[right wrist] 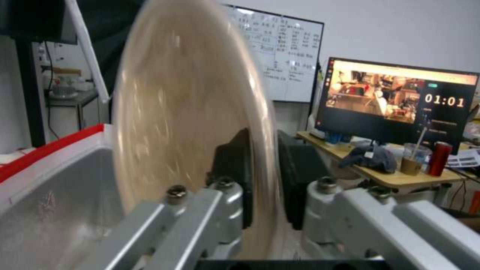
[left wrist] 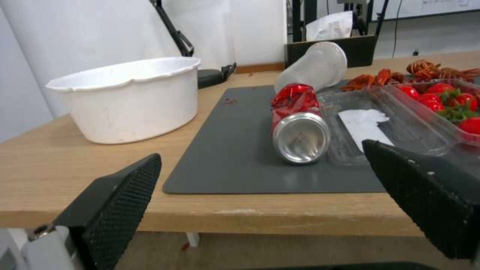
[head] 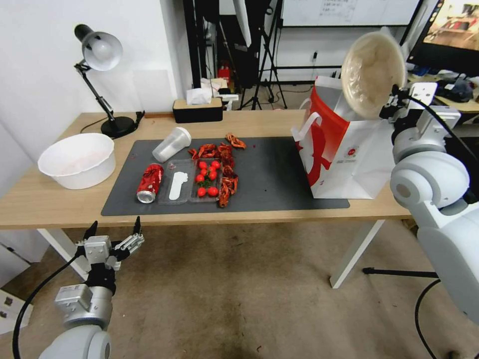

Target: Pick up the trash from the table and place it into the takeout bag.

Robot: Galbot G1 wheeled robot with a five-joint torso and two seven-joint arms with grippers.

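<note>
My left gripper (left wrist: 260, 195) hangs just off the near edge of the table (left wrist: 60, 165), fingers (left wrist: 120, 202) spread wide. Past them the red soda can (left wrist: 299, 125) lies on its side on the grey mat (left wrist: 235, 150), touching a clear tray (left wrist: 390, 127). The translucent plastic cup (left wrist: 315, 65) lies tipped behind; a white basin (left wrist: 127, 97) stands beside the mat

The light-wood tabletop (head: 60, 202) carries a dark grey mat (head: 269, 174), a white basin (head: 77, 160), a black desk lamp (head: 102, 85), a black tissue box (head: 198, 109) and the takeout bag (head: 344, 149), upright on the mat's right edge.
</note>
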